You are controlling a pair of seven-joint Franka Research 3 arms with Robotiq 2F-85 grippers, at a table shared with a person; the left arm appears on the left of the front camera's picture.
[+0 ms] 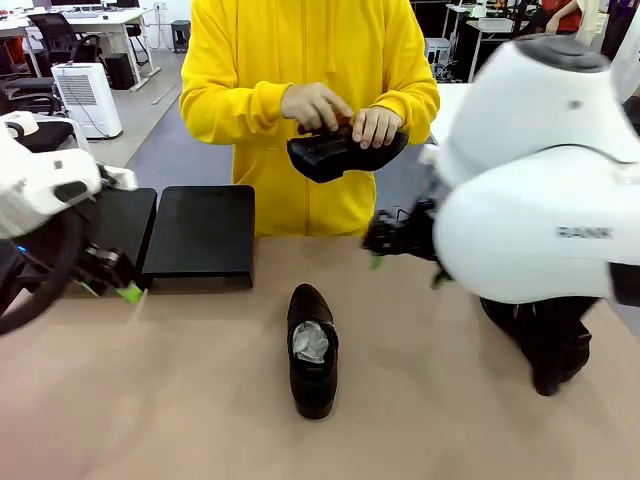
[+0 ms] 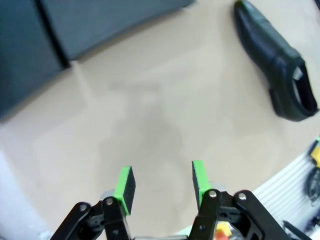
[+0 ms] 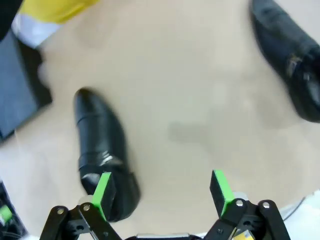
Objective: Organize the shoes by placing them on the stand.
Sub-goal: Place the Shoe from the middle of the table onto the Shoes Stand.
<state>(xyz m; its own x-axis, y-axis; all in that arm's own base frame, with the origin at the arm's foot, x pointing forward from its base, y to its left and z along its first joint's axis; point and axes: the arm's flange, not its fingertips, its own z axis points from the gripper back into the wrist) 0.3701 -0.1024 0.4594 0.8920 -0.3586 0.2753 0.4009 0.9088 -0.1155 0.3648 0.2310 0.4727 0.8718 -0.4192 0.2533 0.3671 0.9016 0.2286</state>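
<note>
Hovering low over the left side of the tabletop [image 1: 150, 400], just off the near edge of the stand [image 1: 200, 230], the left gripper [image 2: 161, 167] held its fingers partly apart with nothing between them. The right gripper [image 3: 161, 175] hung above the middle of the tabletop with its jaws spread wide and likewise empty. The stand sat toward the far left corner, and no shoe lay on the parts of it that showed.

One shoe [image 1: 312, 350] lay in the middle of the tabletop, white paper showing in its opening. A second shoe [image 1: 545, 340] lay near the right edge, partly hidden under the right arm. At the far edge a person in a yellow top [image 1: 300, 50] clamped a third shoe [image 1: 345, 155] in the air, one hand [image 1: 315, 105] on top of it and the other hand [image 1: 378, 125] beside it.

By my reading the work stood at its start, with the approach to the first pickup in hand. In the right wrist view the middle shoe sat under one finger, not between the two. The next move therefore called for shifting sideways until the jaws straddled its width. It then called for lowering, closing firmly on the sides, and carrying it to the stand. The glossy leather could slip in a light grip.
</note>
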